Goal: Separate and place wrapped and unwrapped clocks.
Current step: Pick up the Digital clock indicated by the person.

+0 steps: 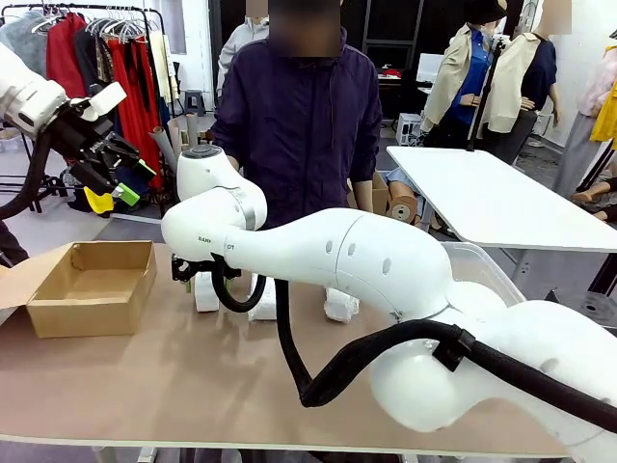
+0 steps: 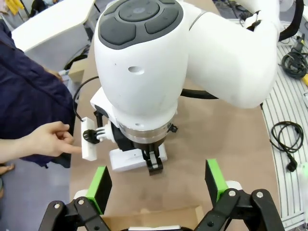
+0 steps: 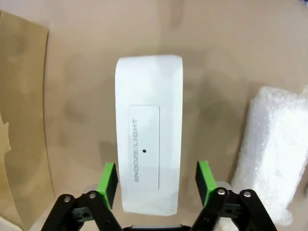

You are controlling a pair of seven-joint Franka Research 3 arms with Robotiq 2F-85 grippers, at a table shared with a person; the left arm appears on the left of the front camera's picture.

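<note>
**Right gripper** (image 3: 157,184): pointed straight down at the table (image 3: 231,57). Its green pads (image 3: 108,185) flank the long sides of the unwrapped clock (image 3: 149,96), which lies flat with the SNOOZE/LIGHT bar facing up. A sliver of gap shows at the 3 o'clock pad, so the jaws do not yet clamp the clock. Taking the clock across its narrow width suits the jaw span.

One wrapped clock (image 3: 274,159) lies at 3 o'clock, apart from the pads, so it should not be caught.

In the front view, the cardboard box (image 1: 92,313) stands open at 9 o'clock of this gripper. It is the probable drop point for one class.

**Left gripper** (image 1: 130,181): released, jaws wide, held high at 10 o'clock, away from the work zone.
</note>
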